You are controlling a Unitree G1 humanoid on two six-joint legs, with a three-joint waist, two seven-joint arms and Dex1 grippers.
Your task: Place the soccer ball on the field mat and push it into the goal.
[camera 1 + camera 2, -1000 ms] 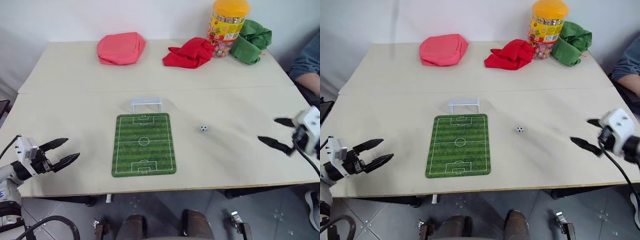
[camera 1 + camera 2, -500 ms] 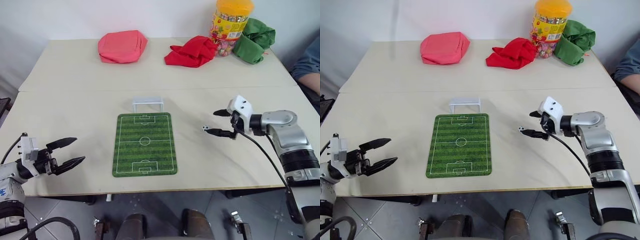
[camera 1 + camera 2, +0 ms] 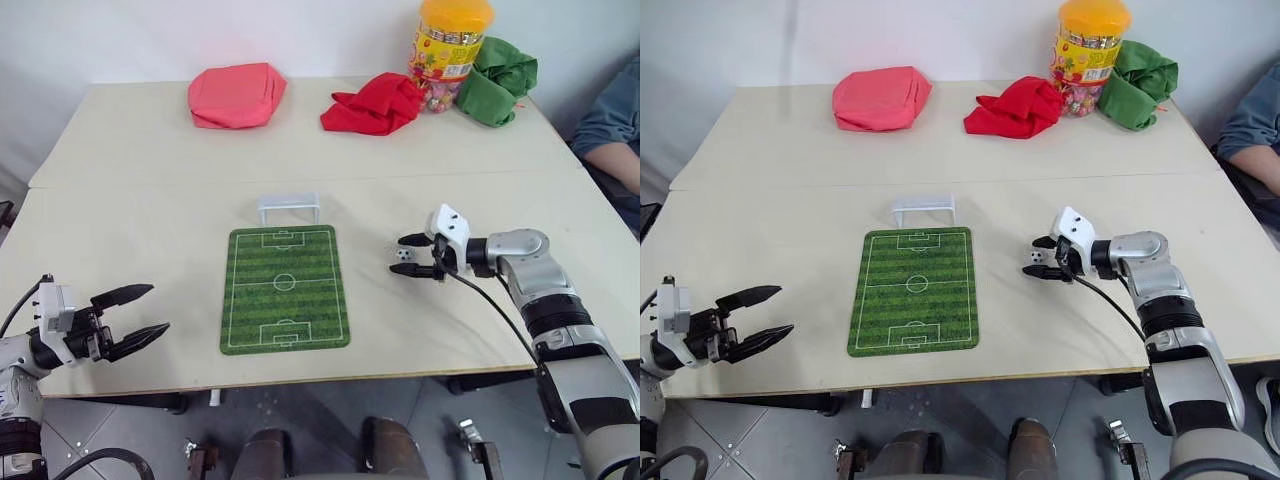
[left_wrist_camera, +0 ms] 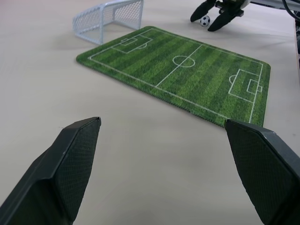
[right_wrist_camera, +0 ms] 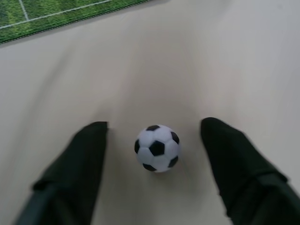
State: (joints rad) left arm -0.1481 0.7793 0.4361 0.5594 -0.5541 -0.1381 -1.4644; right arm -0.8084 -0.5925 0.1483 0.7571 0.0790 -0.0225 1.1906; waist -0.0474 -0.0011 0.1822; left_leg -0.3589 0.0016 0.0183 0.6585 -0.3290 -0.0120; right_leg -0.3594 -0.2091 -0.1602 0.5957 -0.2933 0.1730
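**Ball framed between the right fingers, off the mat**

Right gripper (image 3: 409, 255) reached out low over the table (image 3: 150, 220), its two black fingers (image 5: 79, 168) parted and set on either side of the soccer ball (image 3: 402, 255). Ball resting on the bare tabletop between the fingertips, a visible gap on each side in the right wrist view, so neither finger touching it and nothing gripped. Just beyond the fingertips, toward the robot's left: the field mat (image 3: 285, 288), lying flat, its near edge a short way apart from the ball. At the far end of the mat, just off its short edge: the goal (image 3: 289, 208), upright, mouth facing the pitch.

Left gripper (image 3: 138, 315) hovering near the front edge of the table, well apart from the mat's left side, fingers (image 4: 70, 164) spread wide and empty, pointed across toward the mat.

Along the far side of the table, well beyond both grippers: a pink bag (image 3: 236, 94), a red cloth (image 3: 372, 104), a candy jar (image 3: 450, 42) with a yellow lid, a green cloth (image 3: 497, 69). At the right edge, past the right arm: a person's arm (image 3: 612, 130) in a blue sleeve.
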